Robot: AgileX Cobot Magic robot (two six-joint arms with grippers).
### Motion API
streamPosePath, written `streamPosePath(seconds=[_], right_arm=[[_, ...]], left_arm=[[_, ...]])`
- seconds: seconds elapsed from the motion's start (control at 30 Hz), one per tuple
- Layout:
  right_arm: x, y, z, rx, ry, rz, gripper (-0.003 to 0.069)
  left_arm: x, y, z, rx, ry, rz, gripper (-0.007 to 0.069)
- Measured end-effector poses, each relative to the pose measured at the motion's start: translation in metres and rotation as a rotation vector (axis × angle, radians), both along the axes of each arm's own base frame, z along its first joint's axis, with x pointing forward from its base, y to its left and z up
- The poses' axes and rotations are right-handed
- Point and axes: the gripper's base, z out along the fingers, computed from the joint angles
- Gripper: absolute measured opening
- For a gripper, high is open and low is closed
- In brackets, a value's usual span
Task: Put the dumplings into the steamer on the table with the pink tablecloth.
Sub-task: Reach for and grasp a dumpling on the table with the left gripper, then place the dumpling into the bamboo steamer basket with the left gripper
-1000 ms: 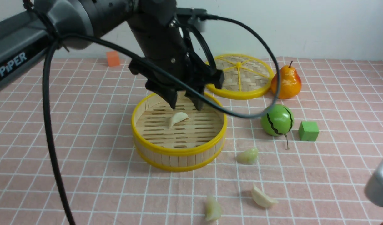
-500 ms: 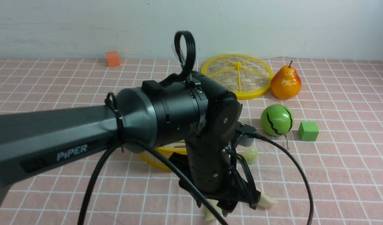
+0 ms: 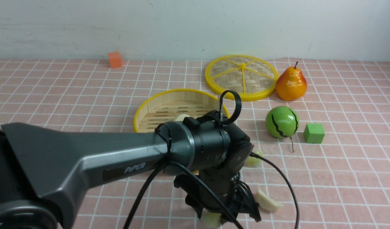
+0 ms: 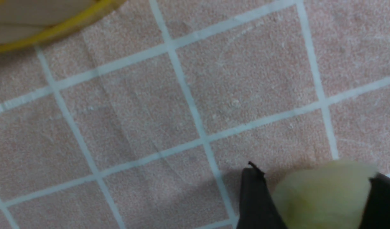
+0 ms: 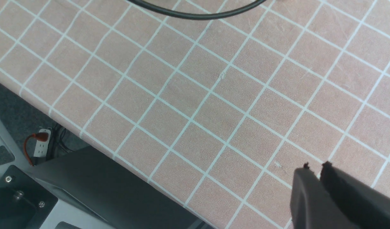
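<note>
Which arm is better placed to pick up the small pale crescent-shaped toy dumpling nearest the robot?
Left. The left gripper straddles that dumpling on the pink gridded tablecloth; the right gripper is shut, with no dumpling in its wrist view.

Left arm (image 3: 86, 162) drops from steamer (image 3: 179, 92) to dumpling (image 4: 322, 197).
From the upper centre of the front view it has swung to the lower centre, hiding the steamer's near half. Its pincer (image 4: 315, 178), hanging empty a second ago, now straddles the dumpling at the bottom edge. The grey part at the lower right edge has gone.
</note>
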Motion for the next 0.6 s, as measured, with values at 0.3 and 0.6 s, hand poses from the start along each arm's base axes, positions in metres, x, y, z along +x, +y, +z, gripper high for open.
streamPosePath(seconds=[0.3,0.6], right_arm=[[0.001,0.000,0.000,-0.004,-0.010,-0.004,0.0067],[0.002,0.000,0.001,0.005,-0.021,-0.014,0.0075]], left_arm=[[-0.003,0.000,0.002,0.009,0.027,-0.038,0.0287],[0.027,0.021,0.097,-0.071,-0.110,-0.108,0.0287]])
